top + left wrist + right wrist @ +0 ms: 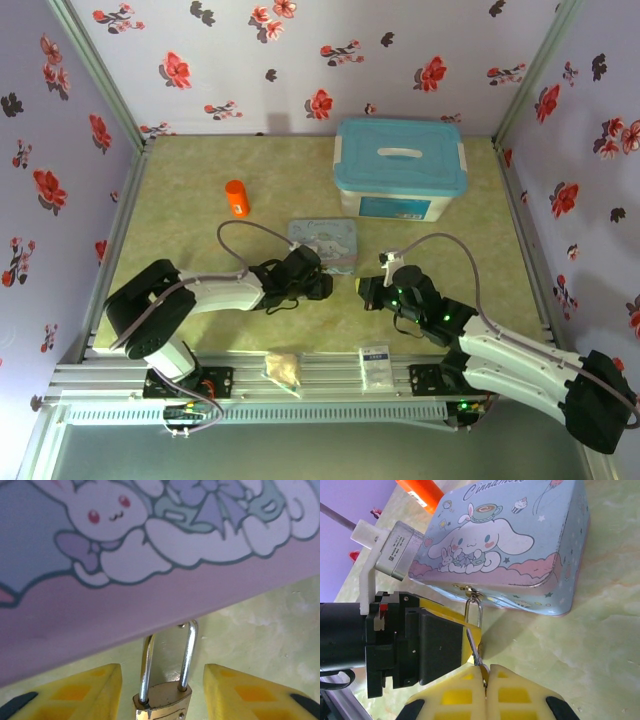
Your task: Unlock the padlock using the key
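Bright, diffuse light throughout — shadows soft, the clearest lying on the counter [600, 645] beside the tin [510, 540]. Left wrist view: the close tin wall is out of focus, while the padlock [161, 702] shackle carries narrow glints. Top view slightly soft.

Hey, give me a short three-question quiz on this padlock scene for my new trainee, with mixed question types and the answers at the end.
1. True or false: the right pincer is shut on the key.
2. The padlock: A is hooked to the cartoon tin, B lies loose, C is held by the right pincer.
3. Fill in: the left pincer, straddling the padlock, is ____.
Key: 1 true; 2 A; 3 open.
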